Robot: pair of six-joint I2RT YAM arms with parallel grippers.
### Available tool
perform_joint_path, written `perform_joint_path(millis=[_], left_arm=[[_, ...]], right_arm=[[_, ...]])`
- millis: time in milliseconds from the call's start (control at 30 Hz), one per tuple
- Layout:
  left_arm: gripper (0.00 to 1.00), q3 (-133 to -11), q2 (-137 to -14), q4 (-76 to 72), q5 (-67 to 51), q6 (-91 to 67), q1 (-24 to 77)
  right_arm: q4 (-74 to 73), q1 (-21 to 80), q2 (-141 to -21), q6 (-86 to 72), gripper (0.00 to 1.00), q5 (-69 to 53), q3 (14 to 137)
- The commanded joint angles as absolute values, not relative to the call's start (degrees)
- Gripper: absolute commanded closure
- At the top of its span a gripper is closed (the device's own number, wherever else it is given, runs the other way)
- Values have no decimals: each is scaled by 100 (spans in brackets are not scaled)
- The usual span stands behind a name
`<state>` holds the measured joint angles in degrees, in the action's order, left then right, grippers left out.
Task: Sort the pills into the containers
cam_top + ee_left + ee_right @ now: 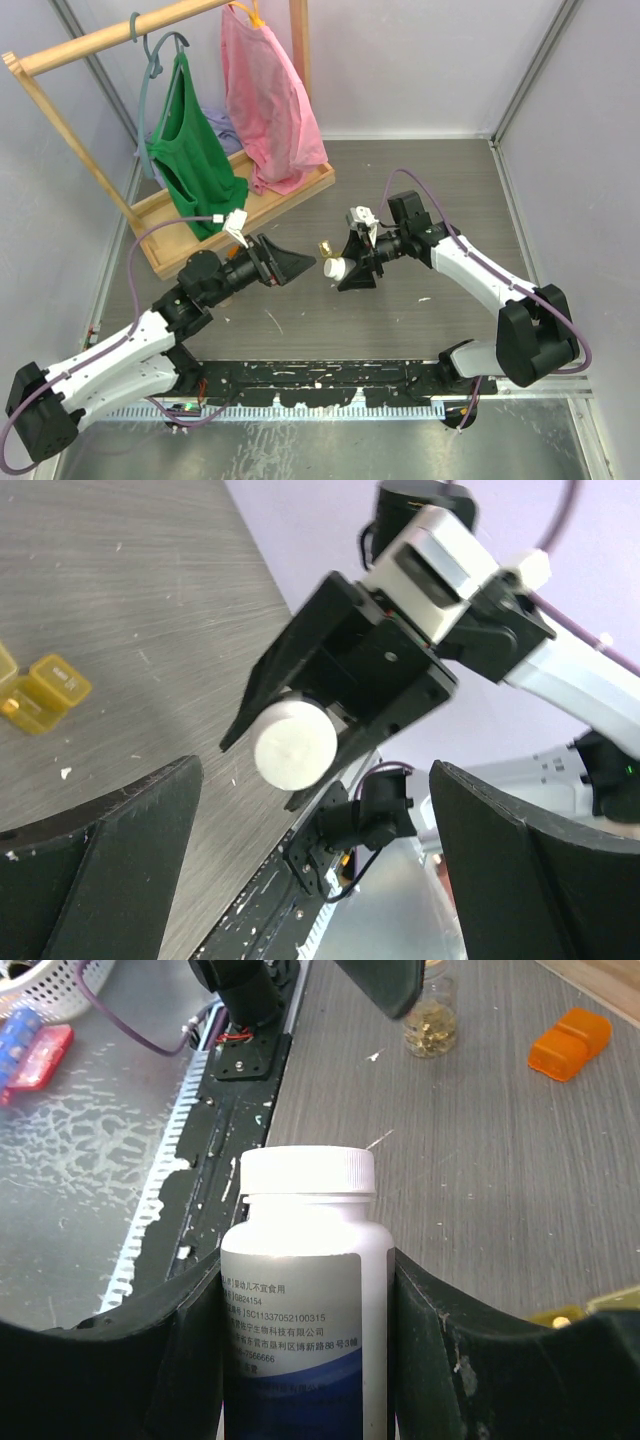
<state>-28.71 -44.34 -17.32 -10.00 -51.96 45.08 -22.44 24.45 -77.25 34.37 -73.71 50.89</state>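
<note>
**Cap removal comes before any sorting**

White pill bottle point(300, 1290) with a printed label lies sideways above the worktop point(420, 190). It is clamped at its body between the fingers of the right gripper point(352, 262), and its white cap point(295, 743) is turned toward the left arm. The left gripper point(296, 266) faces that cap with its fingers wide apart and nothing between them, near the cap but not touching it. The containers point(42, 692), a yellow and an orange pill box, sit on the worktop off to one side. No loose pills are in view.

The step in hand looks to be unscrewing the cap. To do it well, bring the left gripper straight along the bottle's axis so both fingers land on the ridged side of the cap, not on the shoulder below it. Close firmly, then turn about that same axis while the right gripper holds the body fast. Once the cap loosens, tip the mouth level or upward, since pills would probably spill out of a bottle held sideways.
</note>
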Motion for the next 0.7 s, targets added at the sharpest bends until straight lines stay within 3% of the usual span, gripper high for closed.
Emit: perform_joint_path(millis=[0,267,533,667], left_arm=[[2,-3303,-4801,-1722,-458,-6180,4532],[0,-4400,-5123,125,2498,-5797,5991],[4,-4842,-5907,336,2299,-6345,6030],[11,-4816,-6127,139,2205,-6437,6029]], right_arm=[[-2609,2381,-7559,4032,99,-7244,5375],[-2757,2343,-7586,4217,99,-7149,5416],[-2806,2339,-7593,4263,99,-7139,5430],[-2824,2341,-7612,4275,99,-7168,5432]])
